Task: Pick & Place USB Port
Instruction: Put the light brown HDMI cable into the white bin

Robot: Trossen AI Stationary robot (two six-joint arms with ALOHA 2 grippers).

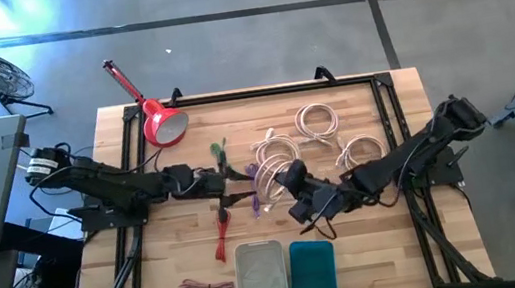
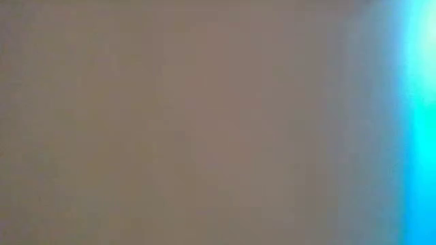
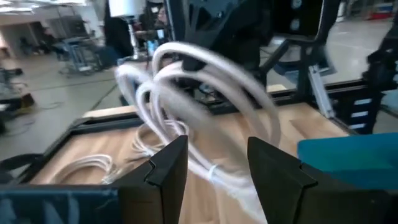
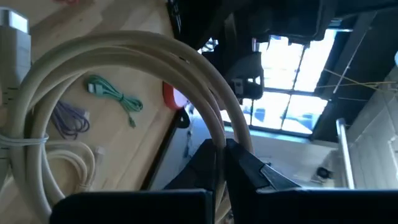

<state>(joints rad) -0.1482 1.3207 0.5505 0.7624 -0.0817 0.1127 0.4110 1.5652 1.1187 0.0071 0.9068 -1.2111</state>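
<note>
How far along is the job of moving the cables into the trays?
Done: nothing visibly; the clear tray and teal tray look empty. In hand: the right gripper has its jaws shut on a white coiled cable, lifted at mid-table; the left gripper, jaws open, faces it. Left: white coils, plus green, purple and red cables on the table.

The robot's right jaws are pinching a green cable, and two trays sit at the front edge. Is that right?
Not quite. The right wrist view shows the right gripper shut on a white cable coil; the green cable lies on the table. Two trays, clear and teal, do sit there.
</note>
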